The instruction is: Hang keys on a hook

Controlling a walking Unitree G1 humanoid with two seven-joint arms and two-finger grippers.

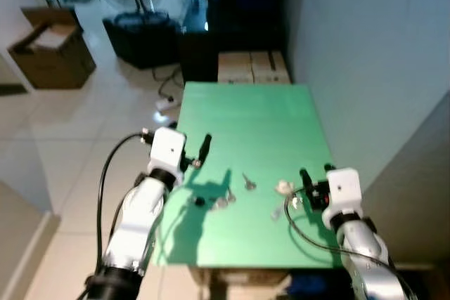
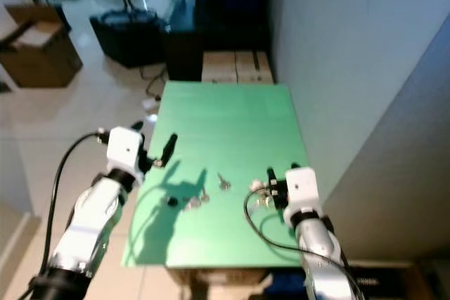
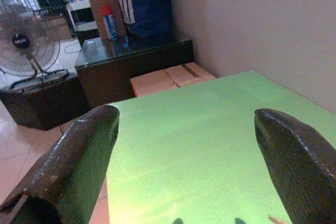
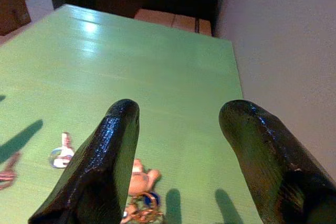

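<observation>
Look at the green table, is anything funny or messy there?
A bit messy: keys lie scattered on the green table, one bunch near the left gripper, a single key in the middle, and a bunch with a small charm by the right gripper. Nothing looks broken or spilled.

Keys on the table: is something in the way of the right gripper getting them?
Nothing visible is. The right gripper is open well above the table, and the keys lie right below its fingers, with only bare green between.
</observation>
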